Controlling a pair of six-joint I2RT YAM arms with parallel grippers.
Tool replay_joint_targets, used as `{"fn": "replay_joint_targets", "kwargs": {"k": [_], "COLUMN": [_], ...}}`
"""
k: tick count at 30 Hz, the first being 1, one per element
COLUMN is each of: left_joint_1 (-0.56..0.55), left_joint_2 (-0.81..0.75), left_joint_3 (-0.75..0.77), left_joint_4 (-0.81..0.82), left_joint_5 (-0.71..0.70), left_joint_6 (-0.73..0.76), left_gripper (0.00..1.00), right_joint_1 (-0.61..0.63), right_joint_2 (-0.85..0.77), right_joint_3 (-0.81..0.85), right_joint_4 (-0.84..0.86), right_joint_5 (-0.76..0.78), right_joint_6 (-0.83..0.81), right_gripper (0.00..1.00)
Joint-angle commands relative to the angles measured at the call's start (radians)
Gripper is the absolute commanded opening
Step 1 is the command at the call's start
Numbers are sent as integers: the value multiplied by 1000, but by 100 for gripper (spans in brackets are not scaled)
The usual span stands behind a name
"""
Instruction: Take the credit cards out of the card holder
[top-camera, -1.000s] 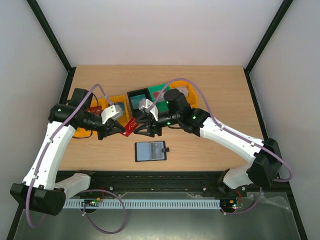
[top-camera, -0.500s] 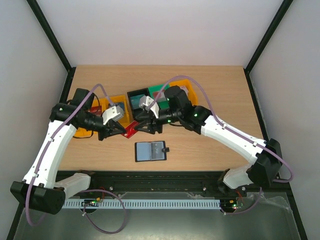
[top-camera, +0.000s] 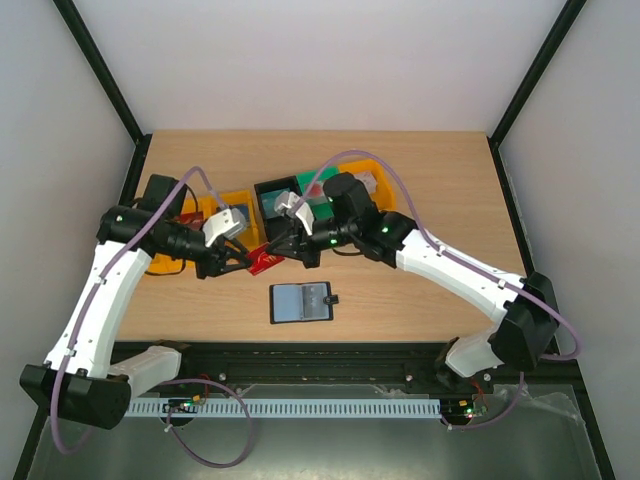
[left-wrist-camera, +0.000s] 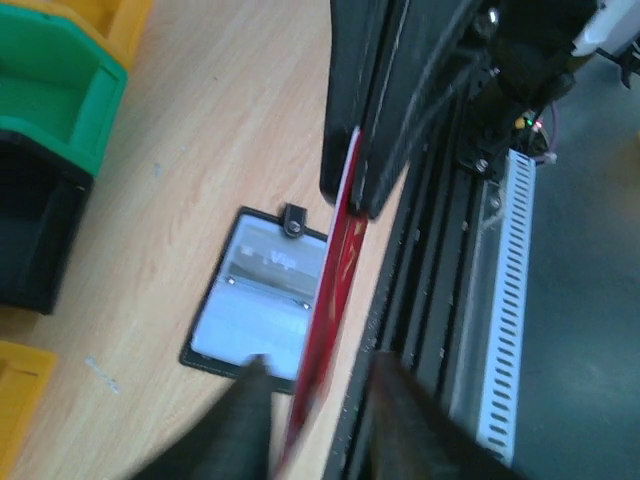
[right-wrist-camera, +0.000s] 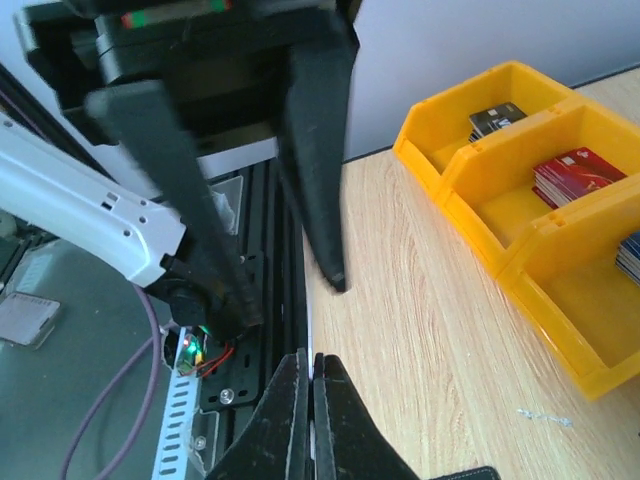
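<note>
Card holder (top-camera: 301, 302) on table (top-camera: 440, 180), before the bins (top-camera: 272, 202).

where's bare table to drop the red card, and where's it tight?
Free: the far strip of table behind the bins, the right side past the right arm, and the near-left corner left of the card holder. Tight: mid-table, where the right gripper holds the red card close to the left gripper.

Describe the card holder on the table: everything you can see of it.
The card holder lies flat and open on the wooden table, near its front edge, between the two arms. It is a small black case with a blue-grey, slightly glossy inner face showing pocket lines, and a little black snap tab sticking out from one side. Nothing touches it; both arms work above and behind it.
</note>
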Motion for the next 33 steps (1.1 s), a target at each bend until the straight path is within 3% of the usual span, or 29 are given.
{"fn": "replay_joint_targets", "kwargs": {"k": [1,2,3,7,11,14,17,19,24,26,33], "left_joint_1": [21,25,27,28,27,27,29,33,40,40,39], "left_joint_2": [-59,-83,-106,-172,-267,-371,-474,-533,-745,-800,-845], "left_joint_3": [16,11,14,114,215,181,45,-55,-359,-457,-694], "left_joint_4": [175,222,261,206,179,313,544,677,936,1023,1346], "left_joint_5": [-45,-104,-168,-409,-551,-632,-715,-689,-479,-406,-354], "left_joint_6": [-180,-234,-277,-241,-155,-91,-10,110,641,790,1129], "left_gripper": [85,97,99,99,99,99,99,99,99,99,95], "right_joint_1": [-12,-23,-34,-42,-28,-16,3,19,47,55,79], "right_joint_2": [0,5,11,33,55,67,80,90,98,98,102], "right_joint_3": [13,4,-14,-79,-106,-150,-186,-193,-199,-203,-200], "right_joint_4": [88,128,180,419,631,829,985,1042,1074,1089,1094], "right_joint_5": [104,142,160,252,326,393,423,452,507,514,504], "right_joint_6": [231,318,412,714,920,1067,1201,1257,1303,1314,1316], "right_gripper": [2,2,2,2,2,2,2,2,2,2,2]}}
